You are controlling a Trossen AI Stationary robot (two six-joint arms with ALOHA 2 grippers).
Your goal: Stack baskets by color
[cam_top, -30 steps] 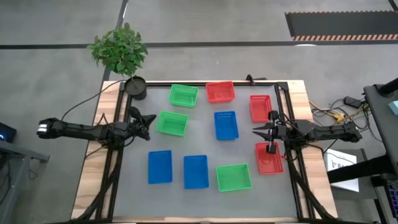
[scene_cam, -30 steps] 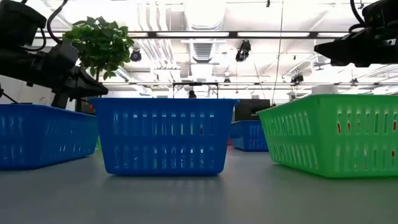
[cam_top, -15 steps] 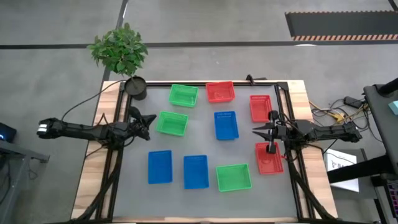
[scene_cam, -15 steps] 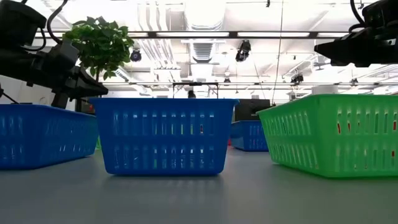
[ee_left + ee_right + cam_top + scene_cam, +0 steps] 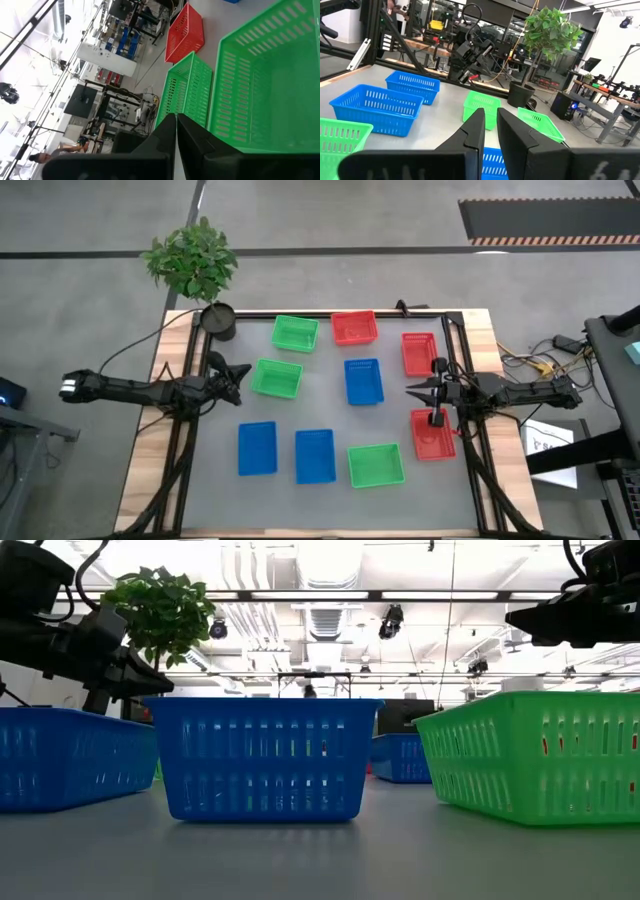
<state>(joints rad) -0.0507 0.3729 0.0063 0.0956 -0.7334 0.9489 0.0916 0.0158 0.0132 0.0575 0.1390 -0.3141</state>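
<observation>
On the table: a grey mat in a black frame with wooden edges, nine baskets spread out singly, nothing stacked yet, so I'd say the job is at its very start.
Green mesh-sided plastic baskets: one at 12 o'clock, one at 10 o'clock just beside the left arm's tip, one at 5 o'clock.
Blue mesh-sided plastic baskets: one up and right of centre, two side by side at 7 o'clock and 6 o'clock. These two are near each other, so probably an easy first pair.
Red mesh-sided plastic baskets: one at 1 o'clock, one at 2 o'clock, one at 4 o'clock partly under the right arm.
Round black plant pot: at 11 o'clock on the table's corner with a leafy green plant, out of the working zone, not part of the sorting.
Left gripper: at 9 o'clock, clenched on nothing, pointing into the 10 o'clock green basket, which fills the right part of its wrist view.
Right gripper: at 3 o'clock, between the two nearer reds, fingers only a slit apart with nothing between them, hovering above the mat.
</observation>
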